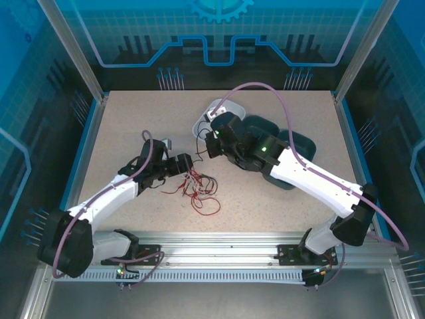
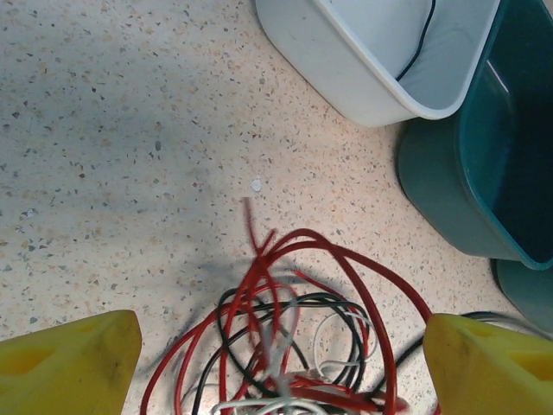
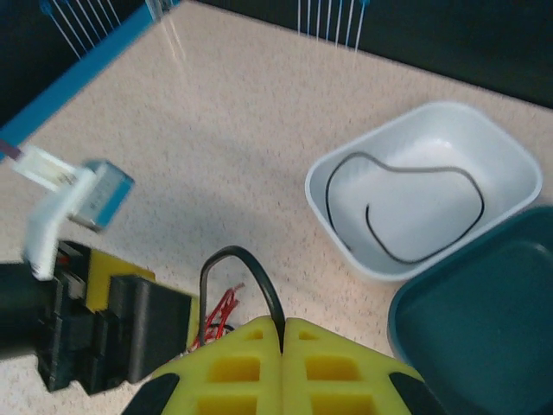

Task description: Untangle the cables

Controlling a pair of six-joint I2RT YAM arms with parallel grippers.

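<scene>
Cables (image 1: 199,189) lie knotted near the middle of the table (image 1: 133,119), under the left gripper (image 2: 278,367), which gapes wide and holds nothing. The right gripper (image 3: 283,333) is pinched shut on one black cable (image 3: 226,257) that loops down toward the heap. With nothing pinning the pile, a pull could drag the whole knot along or cinch the red loops (image 2: 346,259) tighter.
</scene>
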